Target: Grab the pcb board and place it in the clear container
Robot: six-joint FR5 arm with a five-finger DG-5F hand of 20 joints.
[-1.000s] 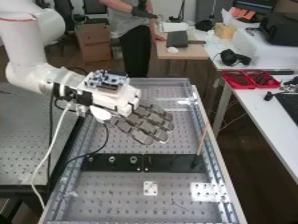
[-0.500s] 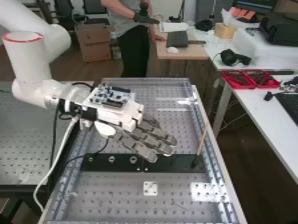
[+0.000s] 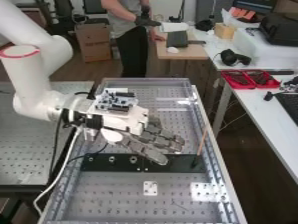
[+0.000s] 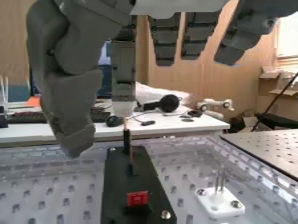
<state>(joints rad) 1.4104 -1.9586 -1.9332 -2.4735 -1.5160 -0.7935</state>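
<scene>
The hand (image 3: 150, 138) is over the middle of the bench, its fingers extended above the black strip (image 3: 174, 163) and nothing held in them. A bare circuit board (image 3: 117, 101) rides on the hand's back, near the wrist. No separate pcb can be made out for certain. In the wrist view the hand (image 4: 72, 95) has its fingers spread, above and beyond the strip (image 4: 117, 185), which bears a small red part (image 4: 138, 198). Clear walls (image 3: 145, 80) border the perforated floor; whether these form the clear container, I cannot tell.
A thin brown rod (image 3: 202, 142) stands tilted at the strip's right end. Toward the near end lies a small white plate (image 3: 150, 188), with upright pins in the wrist view. Red trays (image 3: 249, 80) sit on the white desk at the right. A black cable loops left of the strip.
The hand has travelled toward the bench's near end and slightly right, from beyond the black strip to over it. Its fingers keep their extended pose.
</scene>
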